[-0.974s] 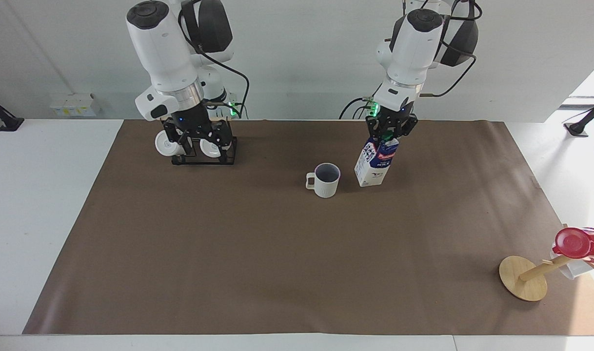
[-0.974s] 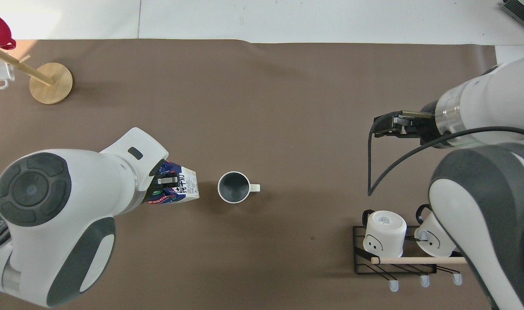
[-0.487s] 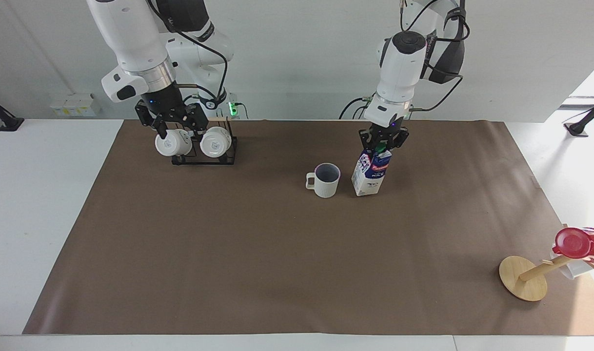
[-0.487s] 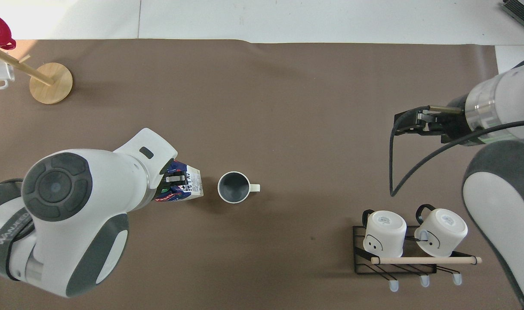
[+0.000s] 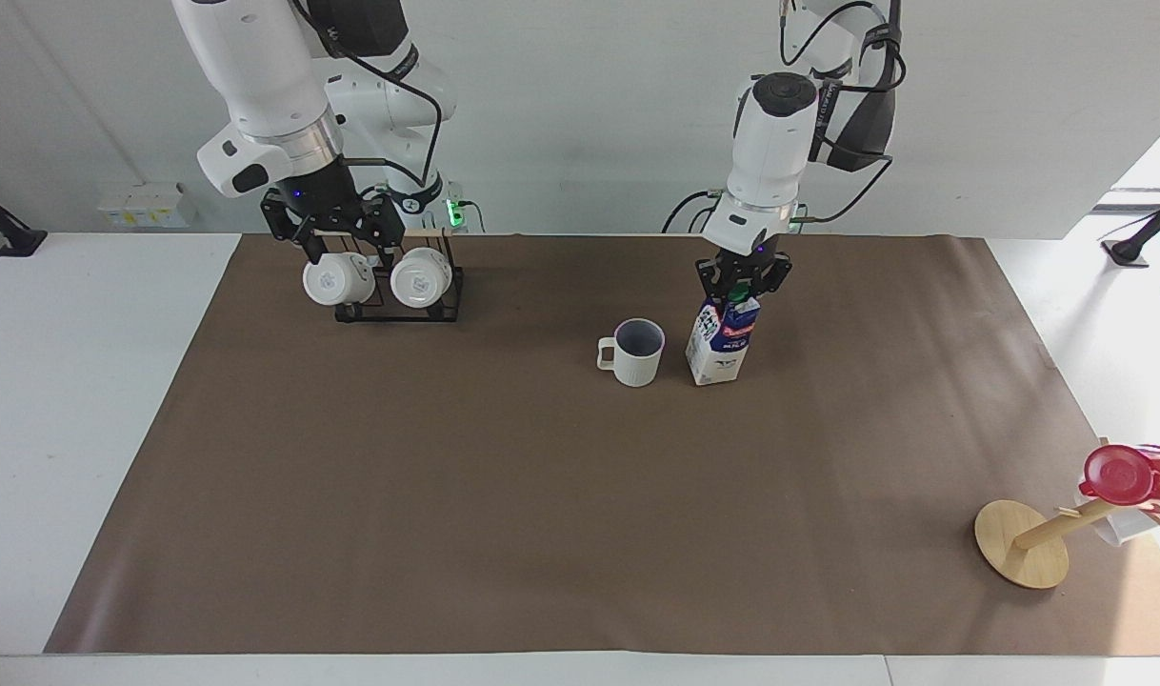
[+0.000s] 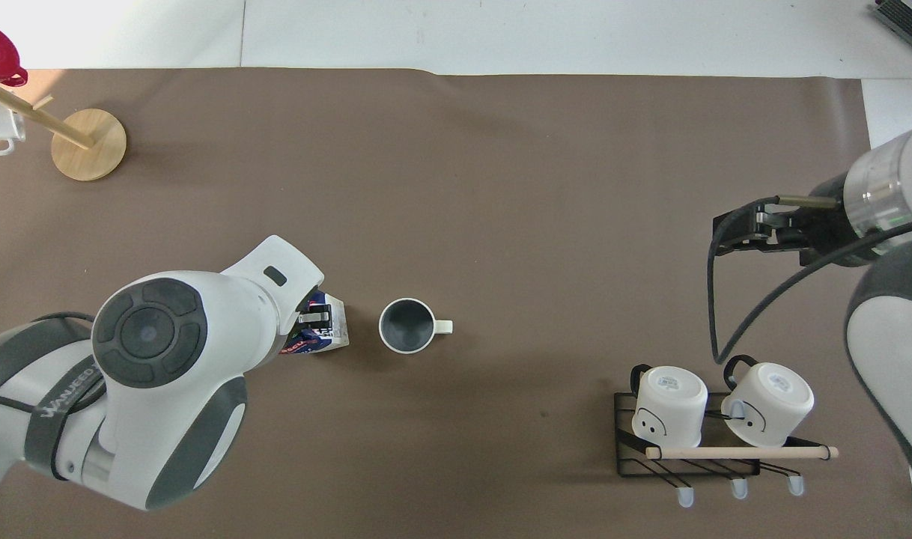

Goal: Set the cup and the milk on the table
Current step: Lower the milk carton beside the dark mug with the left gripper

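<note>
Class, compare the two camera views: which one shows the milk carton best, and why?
The facing view: the milk carton stands upright beside the cup, its printed side and green cap visible under the left gripper. The overhead view shows only a corner of it, the left arm hiding the rest.

Cup (image 5: pixel 634 352): cream ribbed mug, grey-blue inside, upright, mouth up, handle toward the right arm's end. Stands on the brown mat of the table (image 5: pixel 104 314), around mid-length, nearer the robots' edge. Milk carton (image 5: pixel 720 340): blue-and-white, red band, green cap, upright, base on the mat, just beside the cup toward the left arm's end, not touching it.
</note>
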Controlling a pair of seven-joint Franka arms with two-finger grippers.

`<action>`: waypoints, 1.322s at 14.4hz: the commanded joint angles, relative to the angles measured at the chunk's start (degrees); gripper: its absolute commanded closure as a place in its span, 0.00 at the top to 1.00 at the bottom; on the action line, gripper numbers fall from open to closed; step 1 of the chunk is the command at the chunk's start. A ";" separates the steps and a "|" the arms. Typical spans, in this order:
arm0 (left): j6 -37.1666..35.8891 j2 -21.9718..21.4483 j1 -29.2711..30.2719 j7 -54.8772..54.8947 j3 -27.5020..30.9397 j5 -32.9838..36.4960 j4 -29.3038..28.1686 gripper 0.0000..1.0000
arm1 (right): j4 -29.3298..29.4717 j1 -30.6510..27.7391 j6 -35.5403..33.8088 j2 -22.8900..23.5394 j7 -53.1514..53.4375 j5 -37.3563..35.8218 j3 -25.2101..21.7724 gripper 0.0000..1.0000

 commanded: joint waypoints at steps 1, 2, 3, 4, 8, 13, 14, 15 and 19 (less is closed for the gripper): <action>1.62 -1.00 -2.92 -2.69 0.80 1.63 -1.69 0.37 | 0.10 -0.71 -0.35 -0.52 -1.52 0.50 0.07 1.00; 1.62 -1.00 -2.93 -2.60 0.80 1.63 -1.78 0.37 | 0.10 -0.88 -0.35 -0.52 -1.44 0.50 0.07 1.00; 1.62 -1.00 -3.02 -2.60 0.80 1.71 -1.78 0.37 | 0.10 -0.88 -0.26 -0.52 -1.17 0.50 0.07 1.00; 1.71 -1.00 -3.02 -2.51 0.80 1.72 -1.78 0.37 | 0.01 -1.06 -0.26 -0.52 -1.08 0.50 0.07 1.00; 2.32 -1.00 -2.93 -2.16 0.80 1.72 -1.95 0.37 | 0.10 -2.02 -0.26 -0.44 -1.34 0.50 0.07 1.00; 2.32 -1.17 -2.23 -2.07 0.89 1.72 -2.83 0.37 | 0.10 -2.11 -0.70 -0.43 -0.91 -0.47 0.07 1.00; 2.23 -1.17 -2.23 -2.07 0.89 1.72 -2.83 0.37 | 0.10 -2.03 -0.79 -0.52 -0.91 -0.64 -0.02 1.00; 2.32 -1.17 -2.32 -2.07 0.80 1.72 -2.83 0.38 | 0.01 -2.11 -0.79 -0.52 -0.91 -0.64 0.07 1.00; 2.15 -1.26 -2.76 -2.07 0.80 1.72 -2.83 0.85 | 0.01 -2.90 -0.35 -0.52 -0.91 -0.38 -0.02 1.00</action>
